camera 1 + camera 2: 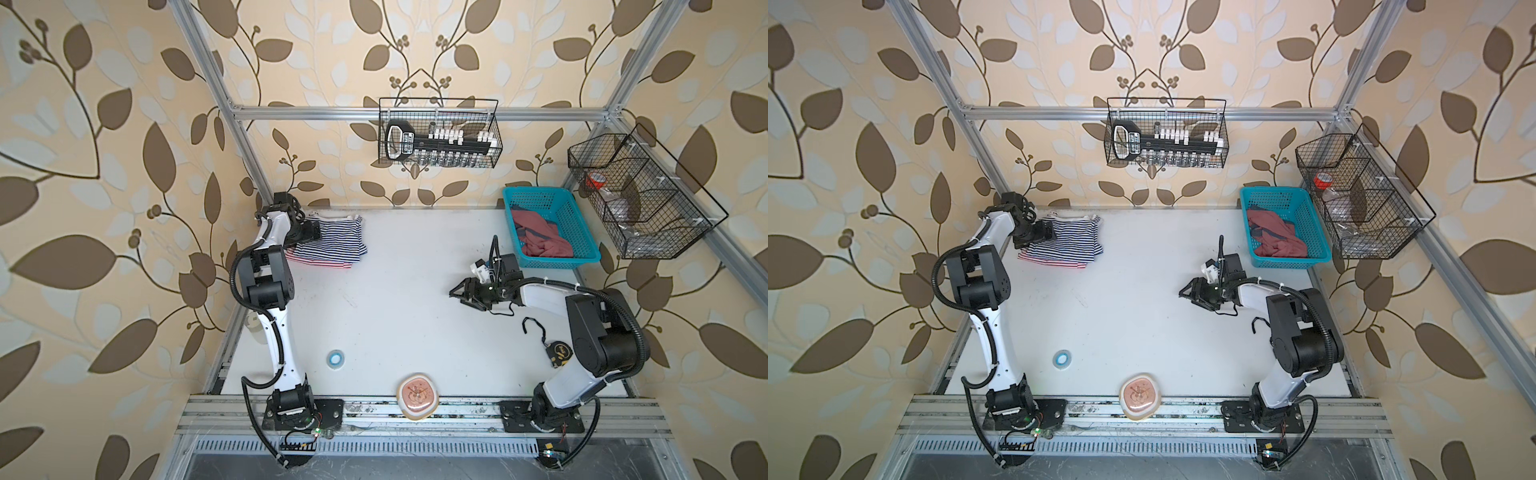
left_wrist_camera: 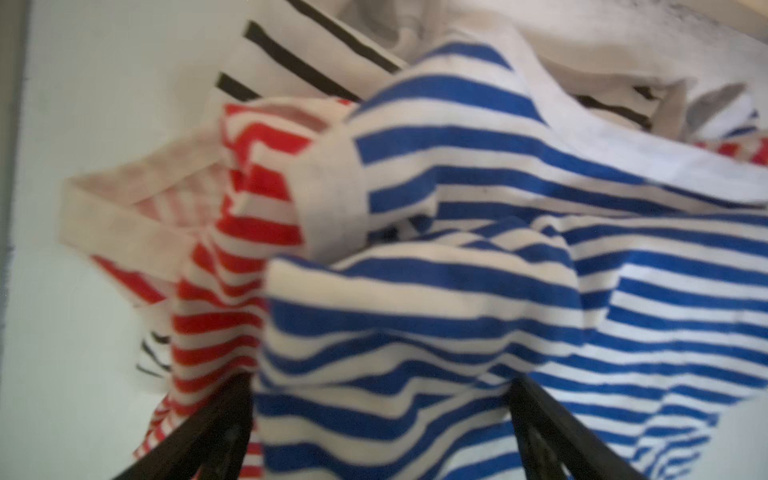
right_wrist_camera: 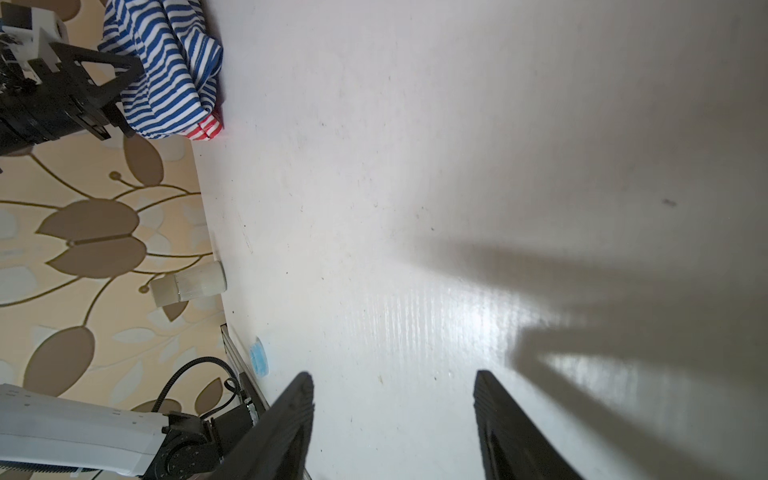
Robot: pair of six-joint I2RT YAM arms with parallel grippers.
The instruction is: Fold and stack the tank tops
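The tank tops lie in a stack at the far left of the table. In both top views the navy-and-white one (image 1: 334,241) (image 1: 1073,243) is on top, and the red-and-white one (image 1: 316,262) (image 1: 1054,262) shows along the near edge beneath it. My left gripper (image 1: 318,232) (image 1: 1052,233) is at the stack's left side. In the left wrist view it (image 2: 380,386) is open, with rumpled navy-striped cloth (image 2: 457,291) lying between the spread fingers, red stripes (image 2: 216,324) beside it and a black-striped top (image 2: 299,62) behind. My right gripper (image 1: 457,296) (image 1: 1185,294) (image 3: 392,378) is open over bare table, right of centre.
A teal basket (image 1: 579,226) with reddish-brown clothes (image 1: 540,243) stands at the back right. A blue tape roll (image 1: 336,358) and a pink dish (image 1: 417,395) lie near the front edge. Wire baskets (image 1: 440,133) (image 1: 640,195) hang on the walls. A white bottle (image 3: 191,282) lies at the table's left edge.
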